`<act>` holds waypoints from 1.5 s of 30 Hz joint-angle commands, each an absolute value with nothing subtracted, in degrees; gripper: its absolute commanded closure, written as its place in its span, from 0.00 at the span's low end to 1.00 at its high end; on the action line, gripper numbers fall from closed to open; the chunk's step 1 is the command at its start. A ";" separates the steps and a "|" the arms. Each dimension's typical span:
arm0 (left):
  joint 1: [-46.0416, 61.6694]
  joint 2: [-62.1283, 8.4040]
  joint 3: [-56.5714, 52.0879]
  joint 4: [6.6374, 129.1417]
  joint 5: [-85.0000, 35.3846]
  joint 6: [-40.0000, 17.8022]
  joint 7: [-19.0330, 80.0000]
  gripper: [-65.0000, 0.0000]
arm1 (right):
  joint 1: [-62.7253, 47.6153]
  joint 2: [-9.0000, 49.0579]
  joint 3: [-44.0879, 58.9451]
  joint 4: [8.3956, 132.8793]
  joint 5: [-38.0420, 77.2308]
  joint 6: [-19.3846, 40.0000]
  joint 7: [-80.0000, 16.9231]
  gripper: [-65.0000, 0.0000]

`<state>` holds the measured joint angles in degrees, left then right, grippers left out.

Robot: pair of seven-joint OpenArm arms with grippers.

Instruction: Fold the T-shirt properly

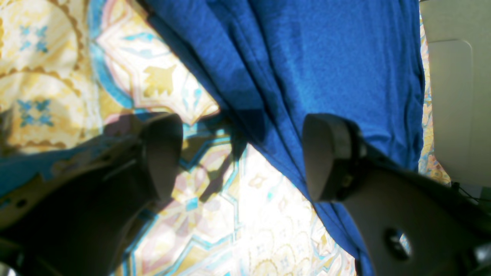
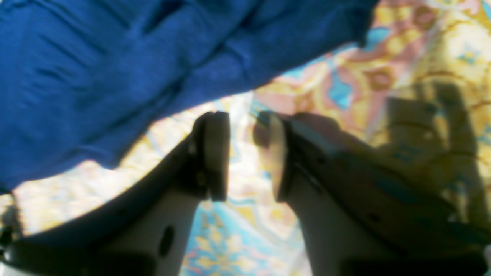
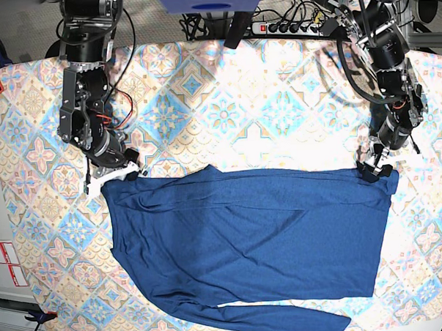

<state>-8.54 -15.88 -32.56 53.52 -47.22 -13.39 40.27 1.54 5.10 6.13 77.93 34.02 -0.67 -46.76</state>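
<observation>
Two tools are sitting released at the T-shirt (image 3: 246, 245)'s far corners; left tool (image 1: 238, 157) gaping beside the hem, right tool (image 2: 249, 157) slightly parted, holding nothing; the garment's long axis is running between them across the surface (image 3: 225, 99).

**Two black arms with black grippers**

At upper left and upper right of the base view stand black metal arms (image 3: 85, 83) with looped black cables and red wires. Each gripper (image 1: 241, 157) has black plastic fingers (image 2: 216, 153), dark oval pads and round holes in its side plates.
</observation>
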 commanded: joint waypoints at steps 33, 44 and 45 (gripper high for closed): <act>-10.68 -16.92 -32.75 54.55 -47.60 -13.32 41.45 0.27 | 6.29 4.53 6.11 74.68 35.21 -0.13 -46.02 0.73; -10.86 -16.84 -38.29 54.46 -47.25 -13.32 44.26 0.27 | 4.97 4.44 6.11 74.68 35.21 -0.13 -46.02 0.73; -10.86 -16.84 -38.29 54.37 -47.16 -13.32 44.26 0.27 | 4.97 4.44 6.11 74.68 35.21 -0.13 -46.02 0.73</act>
